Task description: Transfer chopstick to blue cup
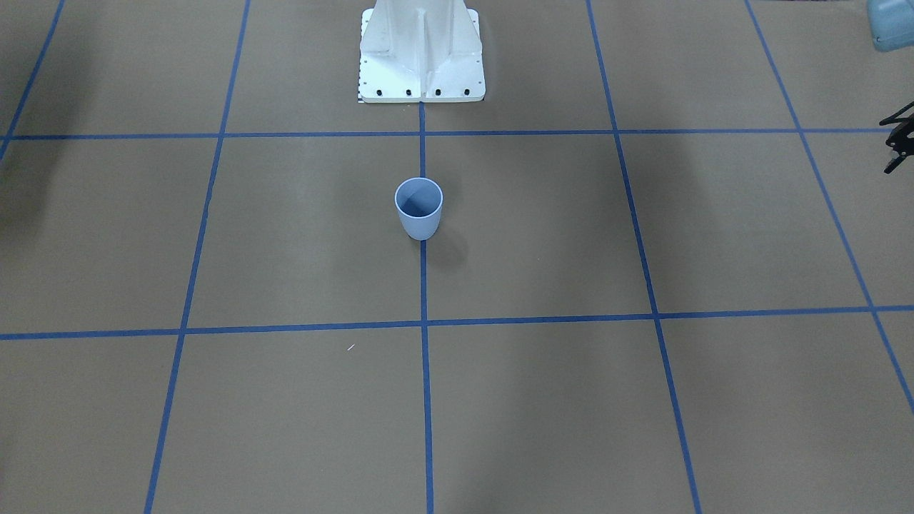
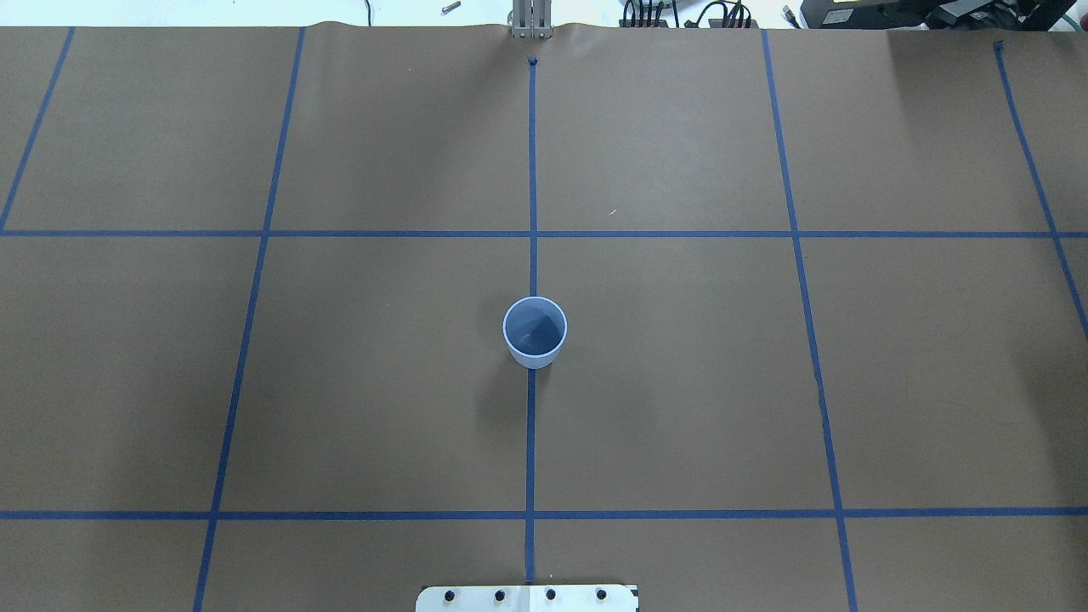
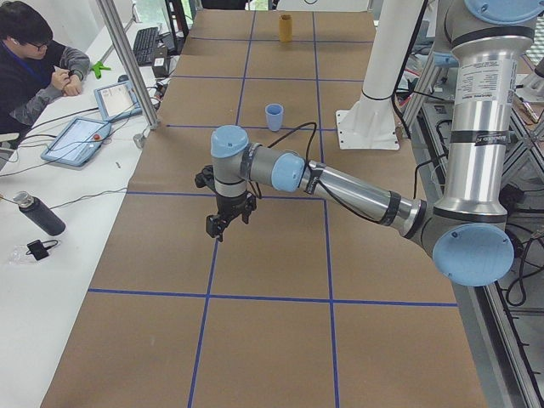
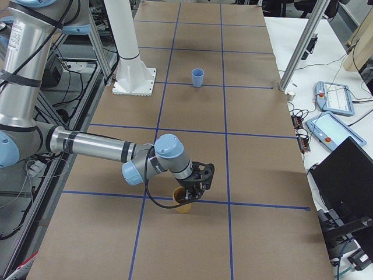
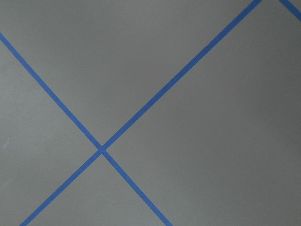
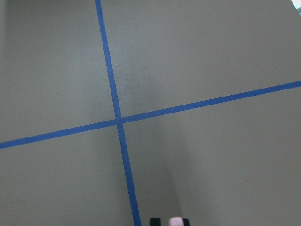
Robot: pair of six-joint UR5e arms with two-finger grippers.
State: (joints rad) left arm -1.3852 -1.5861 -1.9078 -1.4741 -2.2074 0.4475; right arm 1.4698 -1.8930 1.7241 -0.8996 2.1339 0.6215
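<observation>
Though well apart from right end effector [image 4: 191, 192], blue cup [image 4: 198, 77] upright, mid-table.

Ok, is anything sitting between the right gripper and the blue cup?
No. In the exterior right view, the stretch from the right gripper to the blue cup is bare brown paper crossed by blue tape lines.

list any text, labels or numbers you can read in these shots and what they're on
No text reads clearly in any view.
left arm's label: printed lines, too small to read.
pendant screens: too blurred to read.
blue cup: no print visible.
</observation>
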